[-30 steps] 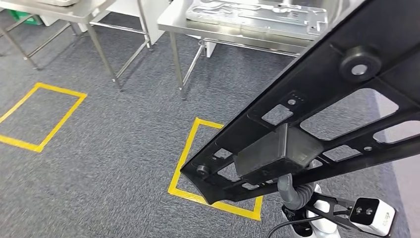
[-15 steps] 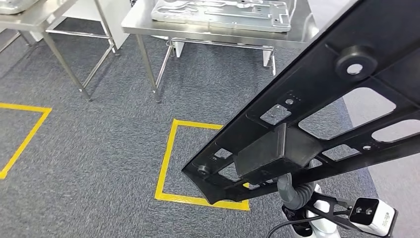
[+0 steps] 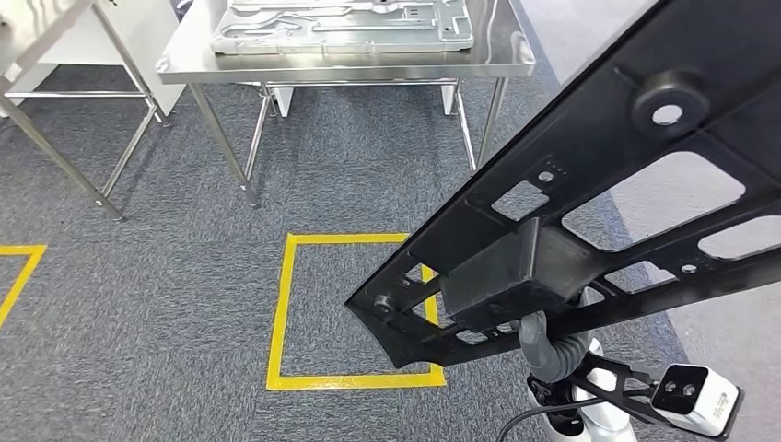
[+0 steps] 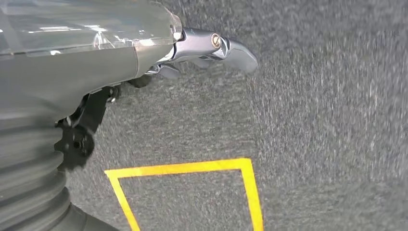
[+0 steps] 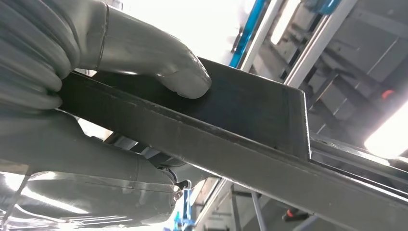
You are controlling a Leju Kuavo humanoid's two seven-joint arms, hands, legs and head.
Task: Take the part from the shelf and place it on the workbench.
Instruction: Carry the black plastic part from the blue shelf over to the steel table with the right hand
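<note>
The part is a large black flat frame with cut-outs and a box-like block under it. It hangs tilted across the right of the head view, above the carpet. My right hand grips it from below, with the thumb pressed on its flat face. In the head view the part hides that hand; its grey ribbed wrist shows beneath. The steel workbench stands ahead. My left hand hangs over the carpet, holding nothing, with a silver finger stretched out.
A grey metal plate lies on the workbench. A second steel table's legs stand at the left. A yellow tape square marks the carpet before the bench, and another yellow corner shows at the far left.
The whole view has shifted: the workbench and the yellow square have slid left and now sit ahead of me. The part stays in my right hand at the same tilt.
</note>
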